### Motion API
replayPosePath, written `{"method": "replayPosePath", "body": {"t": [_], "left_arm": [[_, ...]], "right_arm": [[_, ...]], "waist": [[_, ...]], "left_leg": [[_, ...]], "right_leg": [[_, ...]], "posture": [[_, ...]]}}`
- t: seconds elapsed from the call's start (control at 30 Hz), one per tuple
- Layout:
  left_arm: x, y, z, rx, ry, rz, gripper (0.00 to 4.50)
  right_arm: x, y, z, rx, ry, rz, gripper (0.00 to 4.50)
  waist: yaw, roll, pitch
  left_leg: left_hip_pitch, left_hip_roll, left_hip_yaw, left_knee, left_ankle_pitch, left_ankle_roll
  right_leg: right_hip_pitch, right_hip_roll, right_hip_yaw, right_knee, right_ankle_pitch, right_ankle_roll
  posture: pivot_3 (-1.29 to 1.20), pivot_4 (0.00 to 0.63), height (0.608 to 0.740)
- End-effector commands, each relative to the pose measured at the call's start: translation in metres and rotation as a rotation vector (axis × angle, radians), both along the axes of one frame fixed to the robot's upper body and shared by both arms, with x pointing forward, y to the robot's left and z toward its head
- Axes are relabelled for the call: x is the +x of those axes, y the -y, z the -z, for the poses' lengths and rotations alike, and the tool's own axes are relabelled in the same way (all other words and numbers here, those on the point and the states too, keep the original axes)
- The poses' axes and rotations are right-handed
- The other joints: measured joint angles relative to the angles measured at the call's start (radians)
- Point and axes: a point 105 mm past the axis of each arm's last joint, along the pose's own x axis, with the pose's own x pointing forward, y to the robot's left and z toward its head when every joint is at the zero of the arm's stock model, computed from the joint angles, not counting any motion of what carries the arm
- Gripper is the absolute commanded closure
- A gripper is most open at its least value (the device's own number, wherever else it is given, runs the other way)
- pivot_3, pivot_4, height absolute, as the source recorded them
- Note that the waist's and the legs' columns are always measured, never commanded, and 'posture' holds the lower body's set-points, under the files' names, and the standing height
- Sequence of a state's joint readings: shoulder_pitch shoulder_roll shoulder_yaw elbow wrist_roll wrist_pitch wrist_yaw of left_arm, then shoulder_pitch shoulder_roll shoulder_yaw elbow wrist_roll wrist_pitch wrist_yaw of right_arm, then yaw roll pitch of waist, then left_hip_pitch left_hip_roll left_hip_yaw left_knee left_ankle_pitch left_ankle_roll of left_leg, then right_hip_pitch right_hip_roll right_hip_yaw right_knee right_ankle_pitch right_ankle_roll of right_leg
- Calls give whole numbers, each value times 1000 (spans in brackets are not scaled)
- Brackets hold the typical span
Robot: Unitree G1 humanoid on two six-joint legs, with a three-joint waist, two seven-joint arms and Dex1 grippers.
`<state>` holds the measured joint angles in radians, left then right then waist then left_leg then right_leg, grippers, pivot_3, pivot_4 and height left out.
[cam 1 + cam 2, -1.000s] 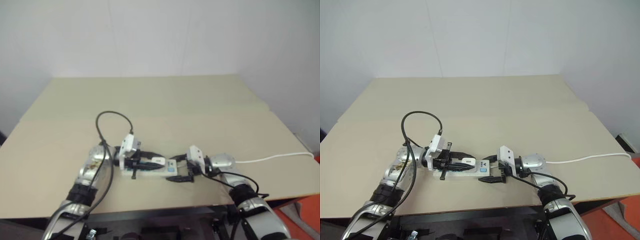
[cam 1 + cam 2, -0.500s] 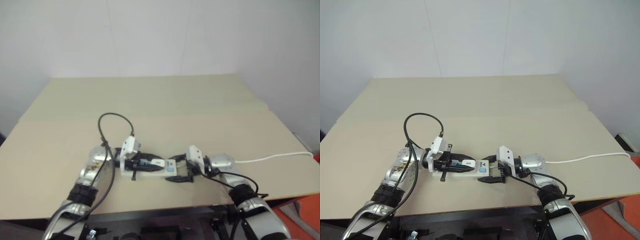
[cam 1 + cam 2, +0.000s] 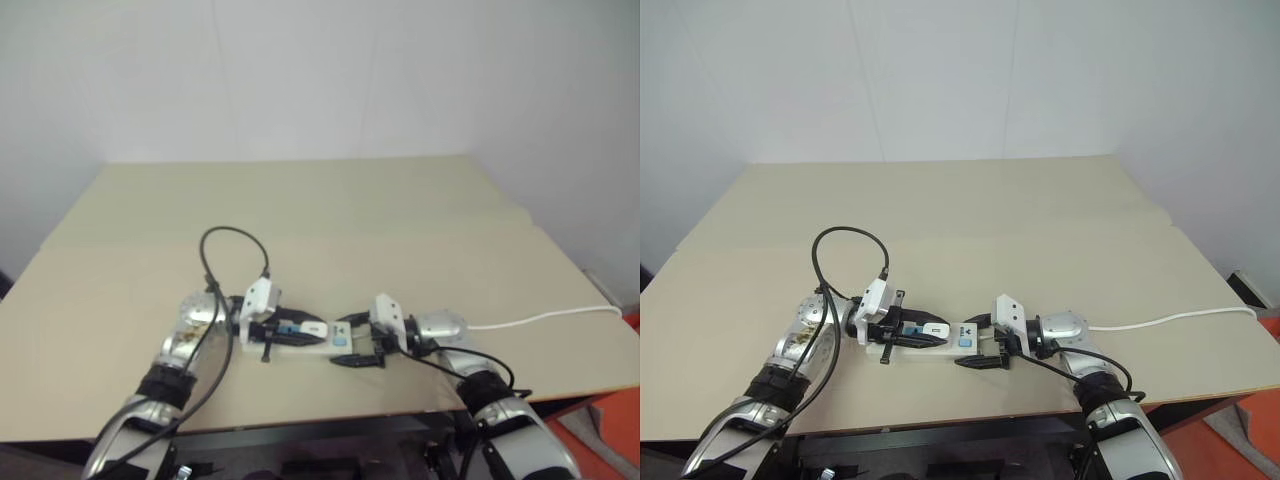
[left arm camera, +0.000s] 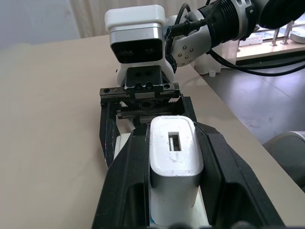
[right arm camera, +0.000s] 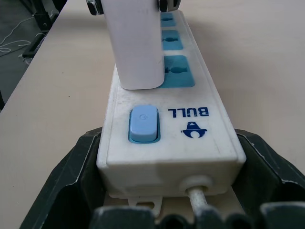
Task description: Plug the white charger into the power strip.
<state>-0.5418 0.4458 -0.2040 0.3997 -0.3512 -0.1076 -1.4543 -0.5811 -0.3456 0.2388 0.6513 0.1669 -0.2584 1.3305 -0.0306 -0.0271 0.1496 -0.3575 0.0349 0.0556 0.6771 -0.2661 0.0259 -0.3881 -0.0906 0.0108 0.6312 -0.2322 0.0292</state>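
The white charger (image 4: 172, 179) is held between the two black fingers (image 4: 131, 183) of the left gripper (image 3: 300, 327), which are closed against its two long sides. Beyond the left gripper's fingertips the right gripper (image 3: 980, 345) is seen facing it, the two almost meeting over the near middle of the tan table (image 3: 970, 220).

The power strip (image 5: 169, 126) lies flat on the table between the two grippers, its length running from one to the other. Its switch end, with the pale blue switch (image 5: 143, 123) and the thin white cord (image 3: 1170, 320), is bracketed by the right gripper's fingers (image 5: 71, 171), one on each long side. Whether those fingers actually press the strip's sides or merely stand just beside them cannot be told for certain, since the contact surfaces are hidden below the strip's edge.

Seen from the right gripper, the charger stands upright on the strip just past the switch, its lower end down at the edge of the nearest blue socket face (image 5: 177, 77), part of which is left uncovered beside it. Two more blue socket faces are seen further along the strip, toward the left gripper. How far the charger's prongs are seated cannot be made out.

The cord is led away from the right gripper's wrist side across the table toward its right edge.
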Motion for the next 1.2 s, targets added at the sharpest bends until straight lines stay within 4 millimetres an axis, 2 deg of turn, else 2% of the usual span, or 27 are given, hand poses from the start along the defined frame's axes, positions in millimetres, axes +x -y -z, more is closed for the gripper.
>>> {"method": "replayPosePath", "body": {"t": [0.03, 0.27, 0.43, 0.9, 0.97, 1.0, 1.2], "left_arm": [[-6, -18, 35, 129, -163, -63, 3481], [-17, -19, 30, 124, -181, -37, 3481], [-23, -21, 29, 124, -191, -38, 3481], [-28, -27, 35, 160, -236, -58, 3481], [-27, -27, 35, 170, -224, -71, 2762], [-27, -27, 35, 173, -222, -68, 2591], [-25, -26, 32, 161, -200, -73, 712]], "right_arm": [[-3, 8, 12, -55, -37, 9, 1089], [-12, -4, 4, -21, -34, -75, 1089], [-9, -11, 7, -23, -37, -75, 1089], [-5, -12, 7, -22, -35, -79, 1089], [-5, -12, 7, -22, -33, -77, 1089], [-5, -12, 7, -22, -32, -74, 1089], [-4, -12, 5, -18, -27, -71, 1089]], "waist": [[0, 0, 0], [-9, 0, 0], [-18, 0, 0], [-25, 0, 0], [-24, 0, 0], [-25, 0, 0], [-12, 0, 0]], "left_leg": [[0, 0, 0, 0, 0, 0], [-1, 1, 0, -1, -1, 0], [-2, 2, 0, -1, -2, 0], [1, 10, 4, -1, -4, -3], [1, 11, 4, -1, -4, -4], [1, 12, 5, -1, -4, -4], [1, 13, 6, -1, -5, -4]], "right_leg": [[0, 0, 0, 0, 0, 0], [-2, 0, 0, -1, 0, 0], [-3, 1, 0, -1, -1, 0], [-2, 8, 3, -2, 0, -3], [-2, 10, 4, -2, 0, -3], [-2, 10, 4, -2, 0, -4], [-4, 12, 5, -2, 0, -6]], "posture": [[0, 150, 740], [0, 150, 740], [0, 150, 740], [0, 150, 740], [0, 150, 740], [0, 150, 740], [0, 150, 740]]}}
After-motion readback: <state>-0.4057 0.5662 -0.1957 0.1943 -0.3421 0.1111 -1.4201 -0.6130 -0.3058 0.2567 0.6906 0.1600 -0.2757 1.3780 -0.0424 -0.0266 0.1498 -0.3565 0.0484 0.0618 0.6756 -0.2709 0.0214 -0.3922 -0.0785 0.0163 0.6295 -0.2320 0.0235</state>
